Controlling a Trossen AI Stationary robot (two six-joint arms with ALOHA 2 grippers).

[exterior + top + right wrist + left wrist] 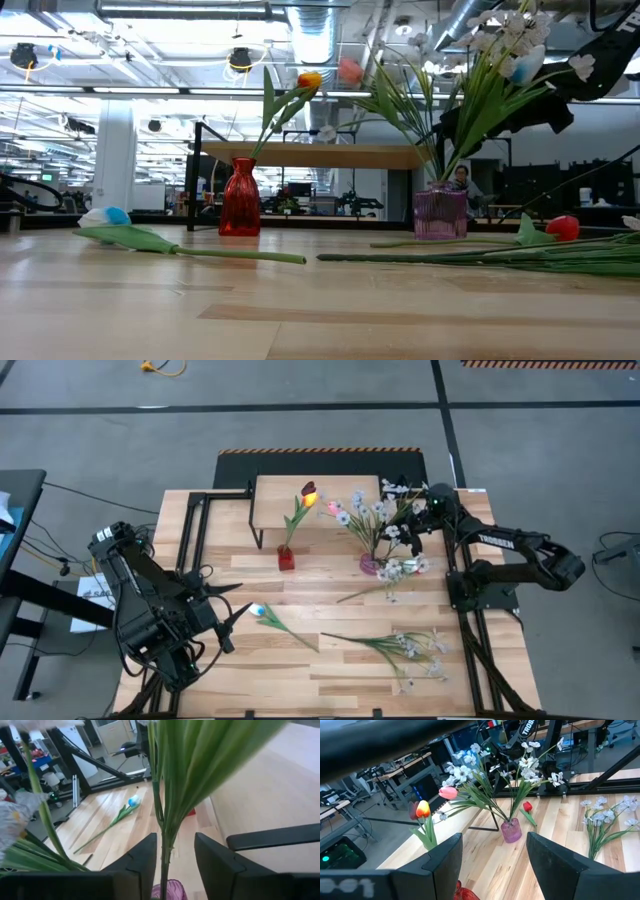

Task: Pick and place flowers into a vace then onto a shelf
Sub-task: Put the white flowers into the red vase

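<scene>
Flowers (378,520) look light and bendy, so they're best gripped low on the stem. The right end effector (172,857), upper right in the high view, is parted around a stem over the purple vase (371,564); the left end effector (492,852) is held open.

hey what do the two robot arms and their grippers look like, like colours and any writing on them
Both arms are dark, nearly black, jointed segments. The right arm carries white TROSSEN lettering along its forearm. The left arm is bulkier at its base, with black cables trailing beside it. The left gripper and right gripper each end in two flat, dark, matte fingers.
</scene>
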